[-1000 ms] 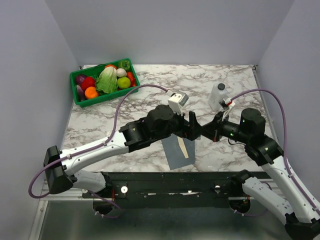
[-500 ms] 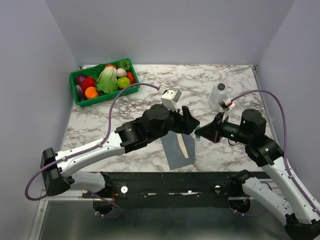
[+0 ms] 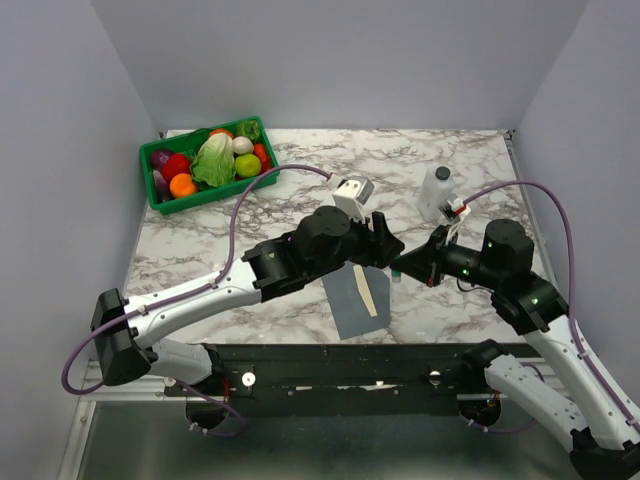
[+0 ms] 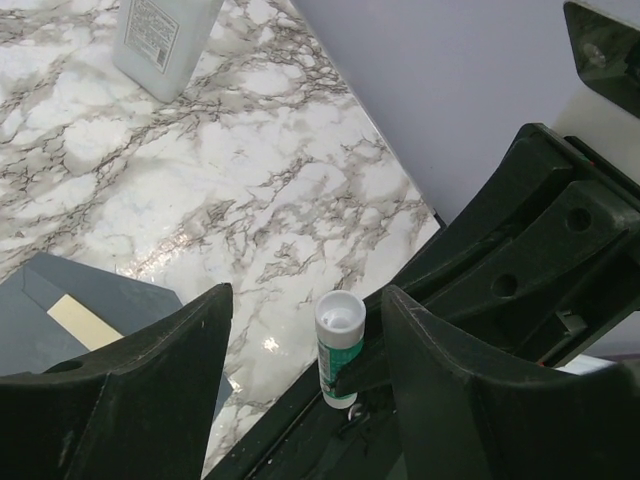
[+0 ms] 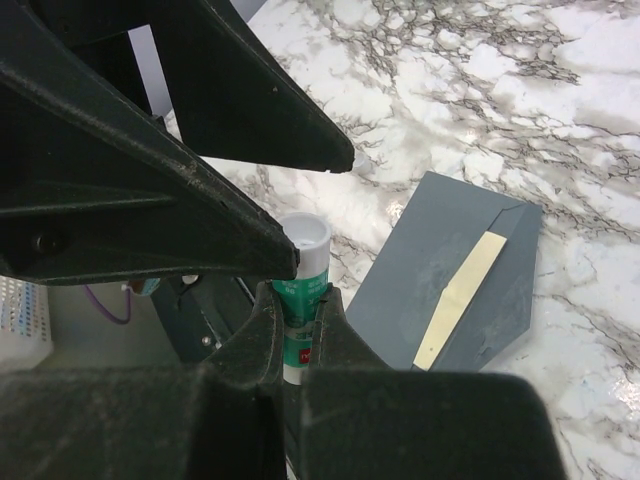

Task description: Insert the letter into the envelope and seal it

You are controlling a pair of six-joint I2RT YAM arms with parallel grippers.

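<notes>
The envelope [image 3: 345,305] lies flat at the near edge of the marble worktop [image 3: 300,160], with the letter [image 3: 368,292] showing as a cream strip on it. Just right of it, the left fingers [image 3: 388,250] stand apart on either side of a glue stick [image 4: 338,345], not touching it. The right fingers [image 3: 408,264] pinch the stick tight.

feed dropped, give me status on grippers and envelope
right gripper shut on glue stick. left gripper open, straddling its tip. envelope flat on table, letter peeking out. bottle stands well clear.
</notes>
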